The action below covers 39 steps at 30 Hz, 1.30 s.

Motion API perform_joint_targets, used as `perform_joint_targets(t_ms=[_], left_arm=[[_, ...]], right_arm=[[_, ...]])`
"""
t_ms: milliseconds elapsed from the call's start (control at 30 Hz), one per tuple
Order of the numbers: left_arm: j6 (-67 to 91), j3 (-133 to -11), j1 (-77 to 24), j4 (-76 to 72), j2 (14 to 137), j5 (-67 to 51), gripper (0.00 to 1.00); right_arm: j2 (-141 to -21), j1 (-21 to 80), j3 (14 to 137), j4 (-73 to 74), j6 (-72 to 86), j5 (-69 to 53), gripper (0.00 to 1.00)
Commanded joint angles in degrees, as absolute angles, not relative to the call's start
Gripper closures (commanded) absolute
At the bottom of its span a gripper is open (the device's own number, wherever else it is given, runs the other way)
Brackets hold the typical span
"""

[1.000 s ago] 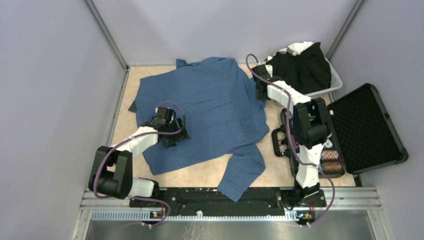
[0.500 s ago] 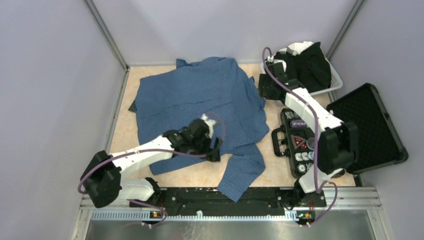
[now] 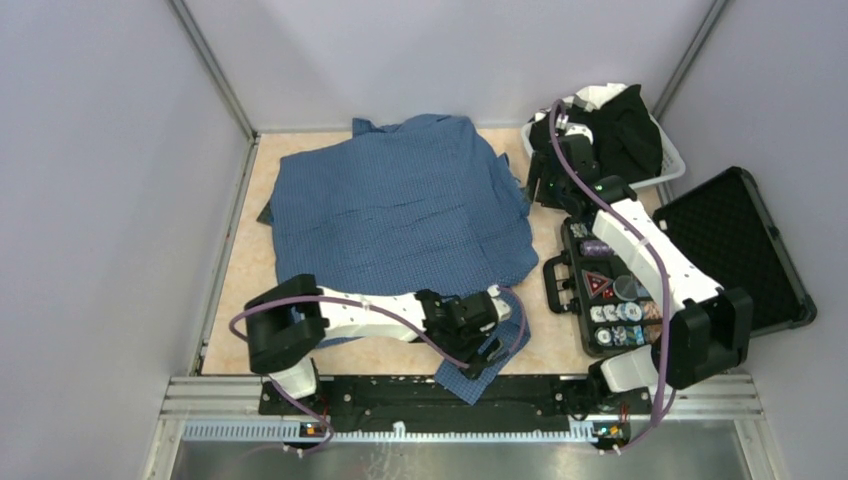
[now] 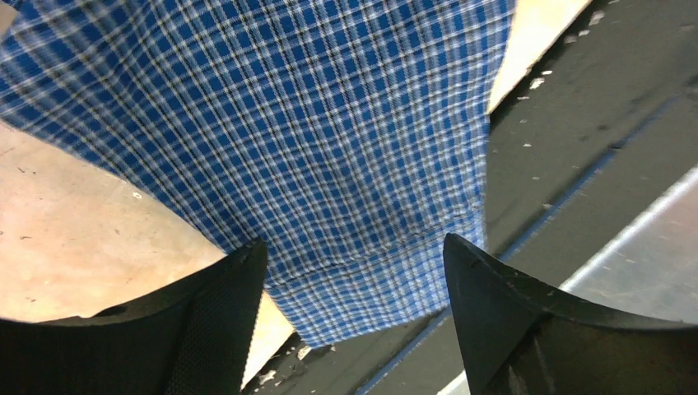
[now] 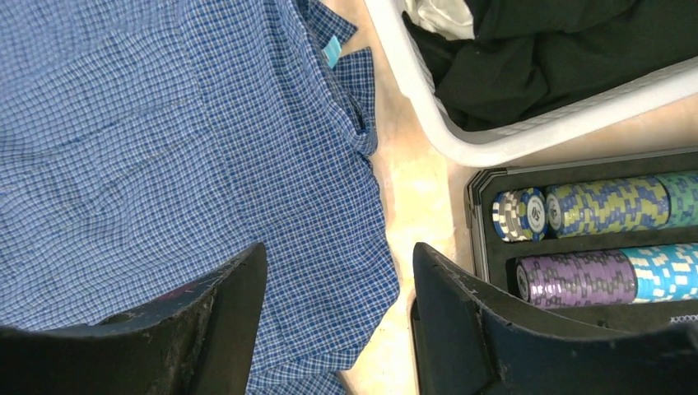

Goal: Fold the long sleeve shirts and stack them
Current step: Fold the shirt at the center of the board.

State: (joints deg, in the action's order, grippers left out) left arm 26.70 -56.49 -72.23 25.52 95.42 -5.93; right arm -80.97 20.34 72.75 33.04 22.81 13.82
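The blue fine-checked long sleeve shirt (image 3: 400, 210) lies spread across the tan table. One sleeve (image 3: 478, 365) hangs over the front edge onto the black rail. My left gripper (image 3: 488, 342) hovers open over that sleeve's cuff (image 4: 370, 280), which shows between its fingers (image 4: 222, 321) without touching them. My right gripper (image 3: 541, 190) is open above the shirt's right edge (image 5: 362, 271) and holds nothing. Black long sleeve shirts (image 3: 610, 130) are heaped in the white basket (image 5: 494, 144) at the back right.
An open black case (image 3: 725, 255) sits at the right, with rows of poker chips (image 5: 593, 206) in the half nearer the shirt. Grey walls close in the table on the left, back and right. A metal rail (image 4: 625, 247) runs along the front edge.
My left arm swung from the middle of the shirt to the sleeve cuff at the front edge. My right gripper opened and rose beside the basket.
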Motion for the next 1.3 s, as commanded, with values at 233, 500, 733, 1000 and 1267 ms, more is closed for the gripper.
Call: perform_joint_targets(t_ms=[233,500,733,1000,1267], left_arm=[[30.6,-64.7,-79.0,36.0,103.6,9.6,0.85],[29.3,-68.2,-72.9,35.6,85.9,7.5,1.0],[24.1,-71.4,-63.2,26.4,70.5,-9.6,1.0],[28.1,-74.0,-47.2,24.8,67.3,-13.5,1.0],[34.6,-70.9,-30.8,19.6,71.2,-15.6,1.0]], right_arm=[[-73.9,20.1,72.3,33.5,23.9,15.7,0.35],[-73.7,20.0,71.0,34.1,23.5,12.5,0.35],[-73.7,20.0,67.9,33.6,23.4,9.7,0.35],[-74.6,20.2,68.5,33.1,23.7,8.2,0.35],[-76.9,24.2,67.7,31.9,23.4,6.5,0.34]])
